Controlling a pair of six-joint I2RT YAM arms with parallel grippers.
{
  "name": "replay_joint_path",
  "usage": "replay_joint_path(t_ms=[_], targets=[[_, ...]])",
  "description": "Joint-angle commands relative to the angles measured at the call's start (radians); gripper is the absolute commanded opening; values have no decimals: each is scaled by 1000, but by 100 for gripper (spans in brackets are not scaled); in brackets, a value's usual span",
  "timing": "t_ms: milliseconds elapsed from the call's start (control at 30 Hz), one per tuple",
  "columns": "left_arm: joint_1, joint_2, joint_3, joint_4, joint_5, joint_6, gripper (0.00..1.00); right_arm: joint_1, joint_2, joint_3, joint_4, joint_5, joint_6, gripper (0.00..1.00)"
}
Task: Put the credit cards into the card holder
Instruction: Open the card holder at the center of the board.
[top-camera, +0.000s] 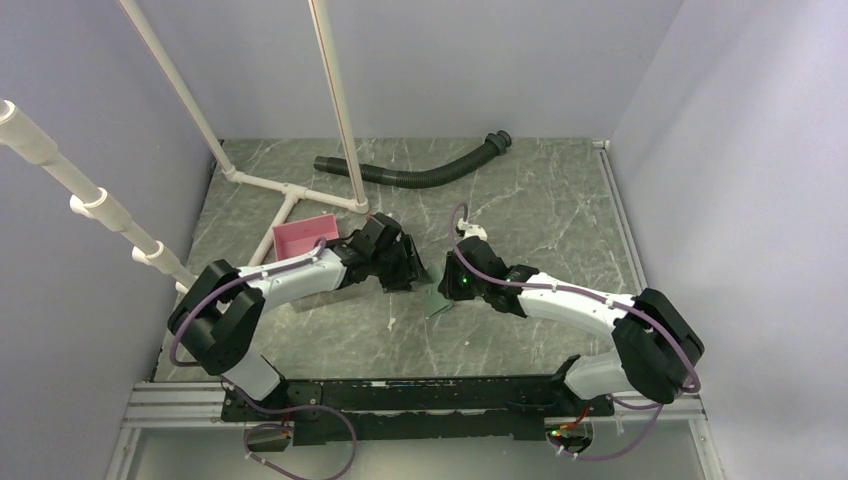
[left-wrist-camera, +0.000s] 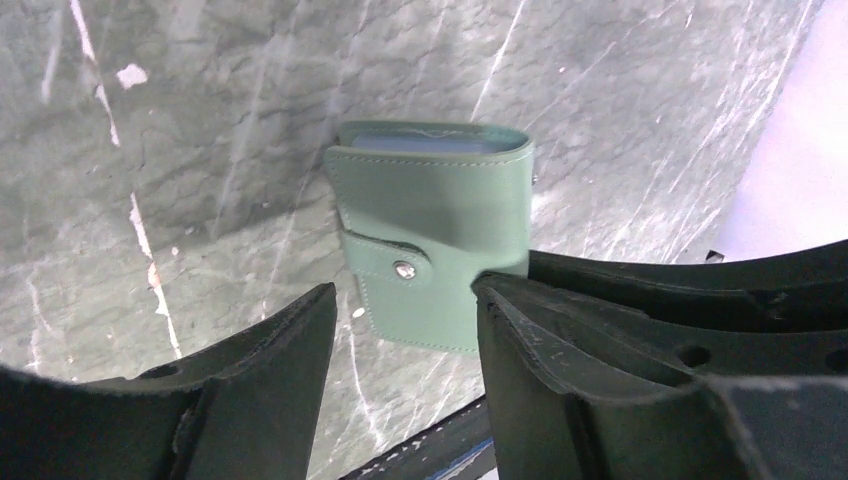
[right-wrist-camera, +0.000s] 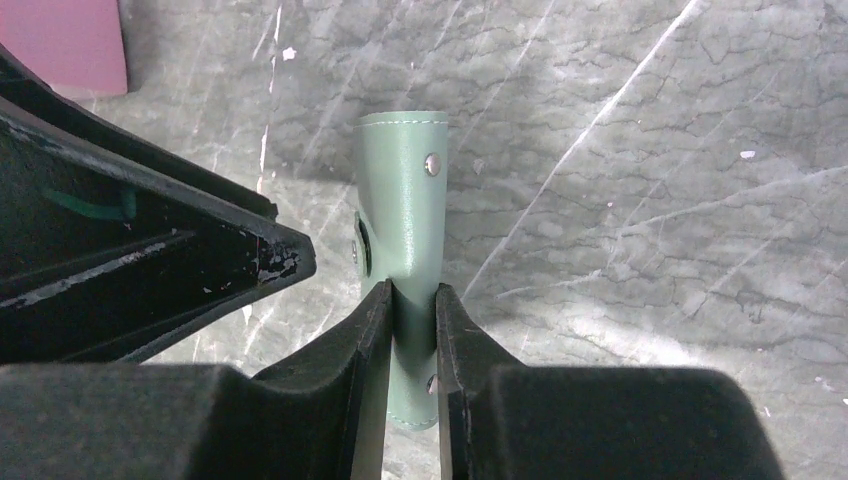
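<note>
The card holder (top-camera: 437, 300) is a light blue-green snap wallet, closed by its strap. My right gripper (right-wrist-camera: 412, 295) is shut on its edge and holds it upright above the table (top-camera: 520, 210). It shows edge-on in the right wrist view (right-wrist-camera: 405, 180) and face-on in the left wrist view (left-wrist-camera: 430, 220). My left gripper (left-wrist-camera: 405, 290) is open and empty, just left of the holder; its right finger (left-wrist-camera: 540, 330) overlaps the holder's lower corner. A pale edge (left-wrist-camera: 430, 143) shows in the holder's top opening. No loose credit card is in view.
A pink open box (top-camera: 305, 235) stands behind my left arm and also shows in the right wrist view (right-wrist-camera: 60, 45). A black corrugated hose (top-camera: 420, 175) lies at the back. A white pipe frame (top-camera: 290, 195) stands at back left. Walls enclose the table.
</note>
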Motion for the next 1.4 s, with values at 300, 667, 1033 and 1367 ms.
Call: replay_joint_path(t_ms=[300, 667, 1033, 1367], targets=[[-31, 144, 119, -27, 20, -65, 42, 2, -55, 46, -24, 66, 18, 0], [-38, 168, 54, 164, 98, -99, 49, -2, -63, 54, -33, 83, 16, 0], [-19, 207, 59, 192, 159, -10, 23, -28, -61, 78, 4, 63, -53, 0], [122, 120, 55, 172, 188, 91, 0, -287, -39, 37, 141, -271, 23, 0]])
